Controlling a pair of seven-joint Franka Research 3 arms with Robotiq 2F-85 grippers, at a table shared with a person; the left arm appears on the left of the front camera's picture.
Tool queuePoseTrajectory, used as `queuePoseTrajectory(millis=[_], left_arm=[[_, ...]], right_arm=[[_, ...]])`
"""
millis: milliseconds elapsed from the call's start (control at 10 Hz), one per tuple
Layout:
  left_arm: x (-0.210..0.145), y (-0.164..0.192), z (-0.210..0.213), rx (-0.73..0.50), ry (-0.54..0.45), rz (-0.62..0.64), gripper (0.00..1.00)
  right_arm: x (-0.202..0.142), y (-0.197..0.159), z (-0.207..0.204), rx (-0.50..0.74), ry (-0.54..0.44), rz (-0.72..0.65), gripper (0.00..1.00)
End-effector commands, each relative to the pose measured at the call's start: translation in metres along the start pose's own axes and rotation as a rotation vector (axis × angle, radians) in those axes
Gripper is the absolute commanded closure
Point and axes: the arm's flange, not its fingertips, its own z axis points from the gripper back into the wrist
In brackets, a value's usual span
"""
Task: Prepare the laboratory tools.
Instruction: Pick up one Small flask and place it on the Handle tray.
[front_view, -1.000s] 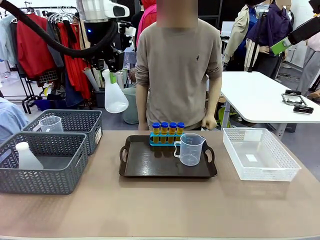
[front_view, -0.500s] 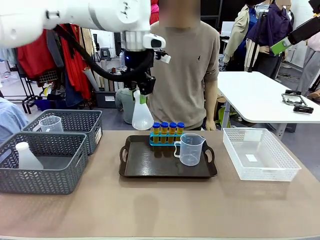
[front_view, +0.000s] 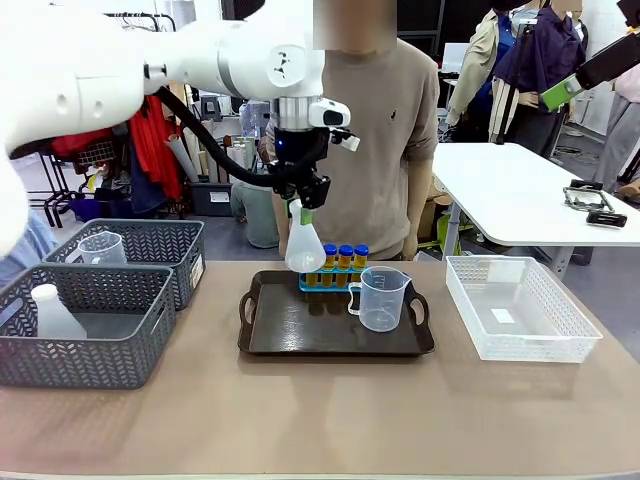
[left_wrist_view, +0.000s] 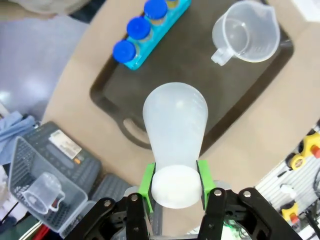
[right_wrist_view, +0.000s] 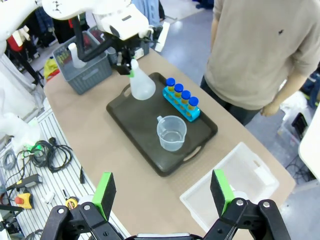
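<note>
1. Gripping the neck of a translucent white conical flask (front_view: 305, 250) between its green pads, the left gripper (front_view: 306, 205) held it upright above the dark brown tray (front_view: 300, 335), over the tray's 10 o'clock corner.
2. Standing on the tray were the blue rack of blue-capped test tubes (front_view: 338, 268) at 12 o'clock and the clear measuring beaker (front_view: 380, 298) toward 2 o'clock (both looked already placed).
3. Waiting in the grey baskets at the table's 9 o'clock side were a second beaker (front_view: 100, 247) and a second flask (front_view: 52, 312).
4. Hanging high over the table, the right gripper (right_wrist_view: 162, 192) had its jaws spread wide and empty.
5. Setting down the held flask looked to be what remained.
</note>
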Motion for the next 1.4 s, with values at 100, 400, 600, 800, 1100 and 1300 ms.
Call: queuePoseTrajectory(millis=[100,400,600,800,1100,1300], left_arm=[[0.019,-0.005,-0.021,-0.014,0.023,-0.041,1.00],[0.015,-0.017,-0.061,-0.015,0.087,-0.060,1.00],[0.004,-0.017,-0.079,-0.039,0.093,-0.051,1.00],[-0.007,-0.015,-0.095,-0.035,0.089,-0.034,1.00],[-0.011,-0.014,-0.113,-0.004,0.083,-0.030,1.00],[-0.008,-0.012,-0.123,-0.020,0.081,-0.035,1.00]], right_arm=[[0.000,0.001,0.000,0.015,-0.013,0.005,0.00],[0.000,0.001,0.000,0.015,-0.013,0.005,0.00],[0.000,0.001,0.000,0.015,-0.013,0.005,0.00],[0.000,0.001,0.000,0.015,-0.013,0.005,0.00],[0.000,0.001,0.000,0.015,-0.013,0.005,0.00],[0.000,0.001,0.000,0.015,-0.013,0.005,0.00]])
